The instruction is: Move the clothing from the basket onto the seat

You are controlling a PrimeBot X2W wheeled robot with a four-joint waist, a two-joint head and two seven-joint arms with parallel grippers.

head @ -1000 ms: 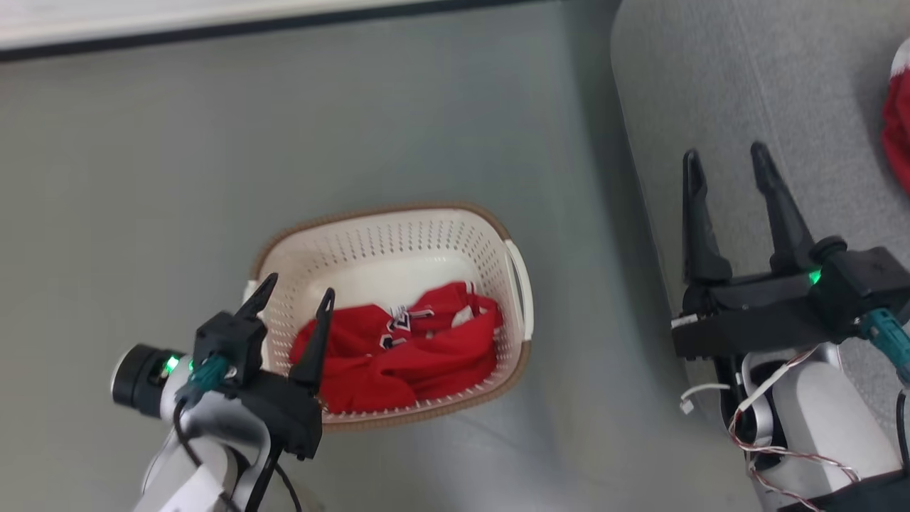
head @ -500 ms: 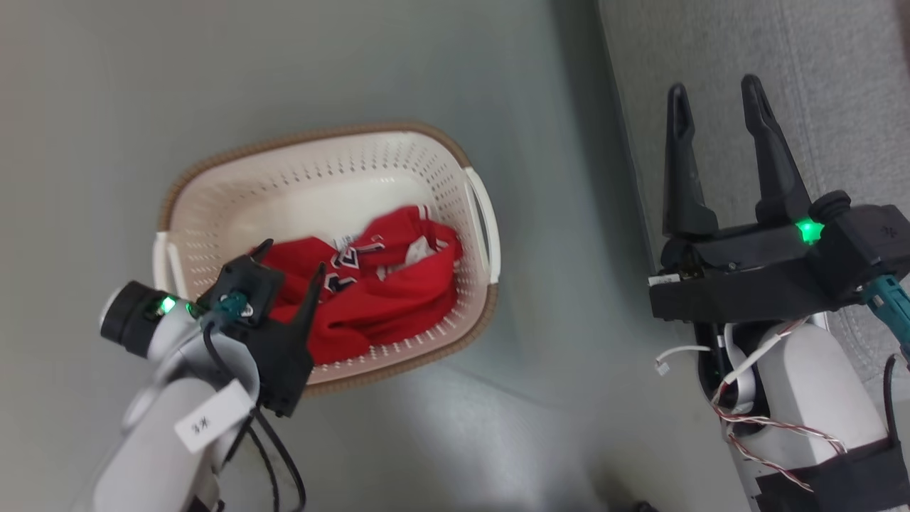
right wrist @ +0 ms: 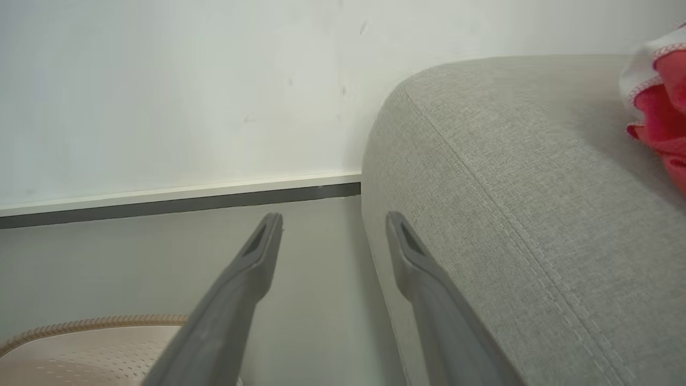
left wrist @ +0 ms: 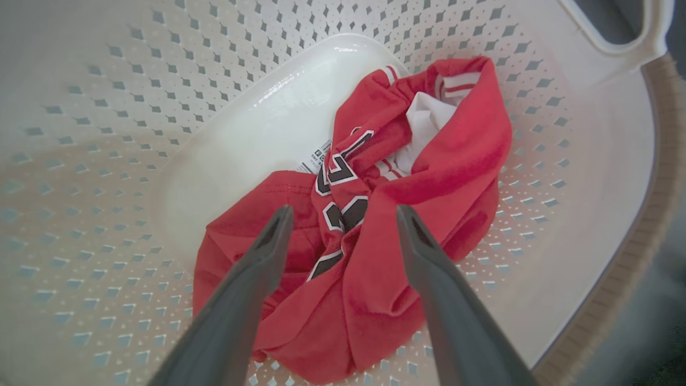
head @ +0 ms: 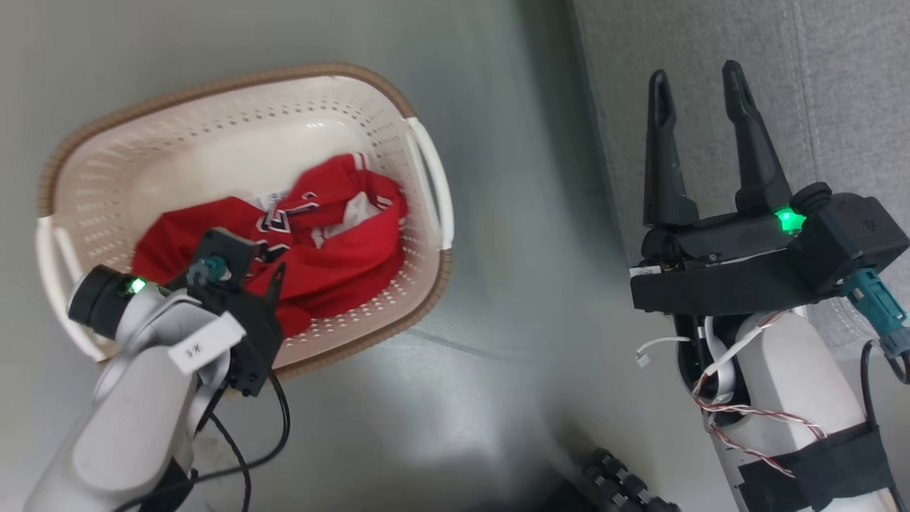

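Lying in the basket: the clothing (left wrist: pixel 455 155), a bright red crumpled heap, is seen on the bottom of the basket (head: pixel 213 80). It is gathered toward the side nearer the robot, and part of the white bottom is left bare beyond it.
Clothing detail: white trim, a white inner panel and black-and-white numerals are shown among the red folds.
Basket: cream-white perforated walls under a brown woven-look rim are seen. It is stood on the grey floor (head: pixel 512 284), beside the seat but apart from it, with a white handle (head: pixel 430 178) turned toward the seat.
Label: a barcode label (left wrist: pixel 320 158) on the basket bottom is partly covered by the red fabric.
Left pincer (left wrist: pixel 344 214): it is held down inside the basket mouth, right over the heap. The fingers are spread apart and nothing is clamped between them. Whether the tips touch the fabric cannot be told.
Right pincer (head: pixel 697 75): it is held up by the edge of the seat, with the fingers parted and nothing between them.
Seat (head: pixel 675 35): grey woven upholstery with a rounded edge and a stitched seam is shown.
On the seat: a second red piece (right wrist: pixel 662 107) with white edging is seen resting on top, well apart from the right pincer.
Backdrop: a pale wall (right wrist: pixel 161 80) is met at the floor by a dark baseboard (right wrist: pixel 177 202).
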